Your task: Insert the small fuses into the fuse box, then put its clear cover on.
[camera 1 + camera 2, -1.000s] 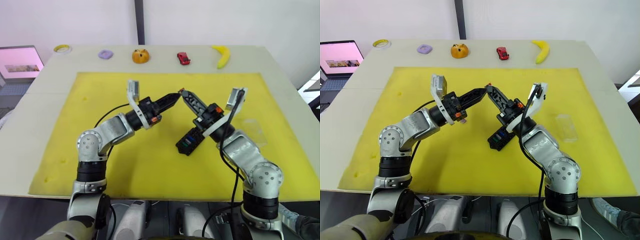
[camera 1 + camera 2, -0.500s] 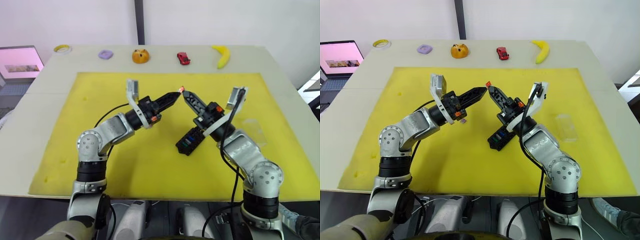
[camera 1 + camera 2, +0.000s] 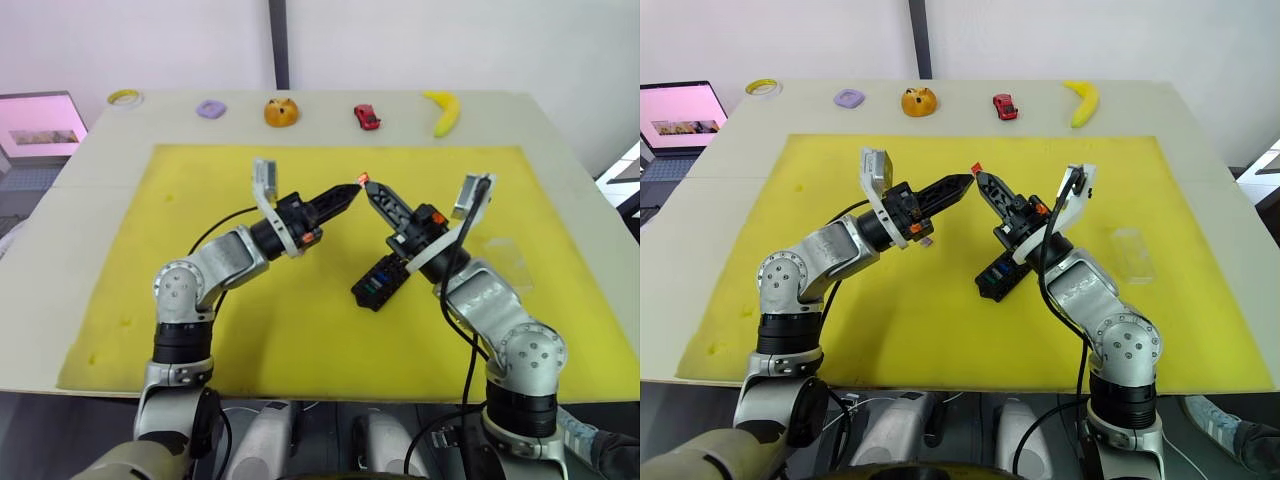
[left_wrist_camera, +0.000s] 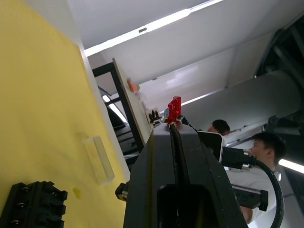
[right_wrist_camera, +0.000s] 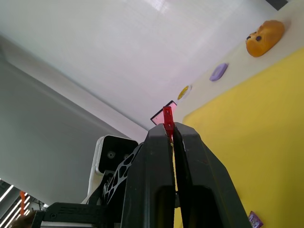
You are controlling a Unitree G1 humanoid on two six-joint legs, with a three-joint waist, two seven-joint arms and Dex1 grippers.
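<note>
Both arms are raised over the yellow mat (image 3: 200,320), tips nearly meeting. My right gripper (image 3: 368,186) is shut on a small red fuse (image 3: 363,178), which sticks out between its fingers in the right wrist view (image 5: 166,116). My left gripper (image 3: 350,192) is shut on that fuse (image 4: 174,109) too. The black fuse box (image 3: 380,283) lies on the mat under the right arm, with blue and green fuses in its slots. The clear cover (image 3: 1132,253) rests on the mat to the right. A small purple fuse (image 5: 255,219) lies on the mat.
Along the table's far edge sit a tape roll (image 3: 124,97), a purple piece (image 3: 211,109), an orange toy (image 3: 281,112), a red toy car (image 3: 367,117) and a banana (image 3: 443,112). A laptop (image 3: 40,125) stands at far left. People (image 4: 268,142) are beyond the table.
A second ago the two gripper tips touched. Now a small gap separates them and the red fuse shows at the right gripper's tip. Hardly anything has moved in the last half second.
</note>
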